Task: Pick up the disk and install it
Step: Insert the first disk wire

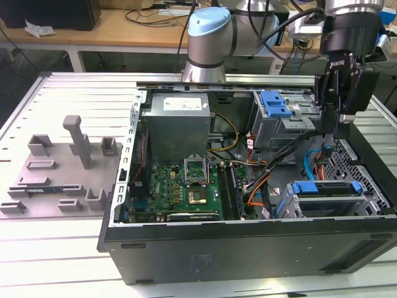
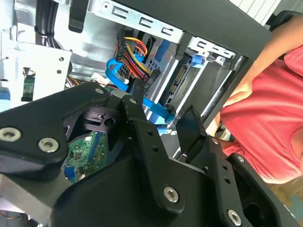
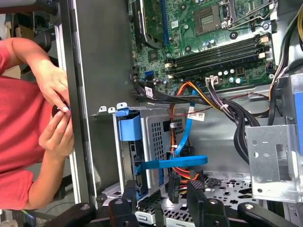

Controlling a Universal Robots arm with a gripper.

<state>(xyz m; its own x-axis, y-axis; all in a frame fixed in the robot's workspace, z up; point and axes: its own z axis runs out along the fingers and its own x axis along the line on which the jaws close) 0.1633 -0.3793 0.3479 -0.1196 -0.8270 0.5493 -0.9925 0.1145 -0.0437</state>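
Note:
The disk [image 1: 323, 187] sits in the grey drive cage at the front right of the open computer case, its blue carrier rail along the top. In the first wrist view its blue end tab [image 3: 129, 127] shows at the cage mouth. My gripper [image 1: 329, 129] hangs above the case's right side, behind that cage and apart from it. In both wrist views the black fingers [image 3: 194, 191] stand apart with only cables and the perforated case floor between them. The gripper [image 2: 163, 101] is open and holds nothing.
A blue flat cable [image 3: 170, 163] and orange and red wires [image 2: 135, 59] run just below the fingers. A second grey cage with a blue latch [image 1: 276, 103] stands further back. A person's hands [image 3: 54, 109] are held up beyond the case's front edge. The motherboard [image 1: 180, 186] fills the middle.

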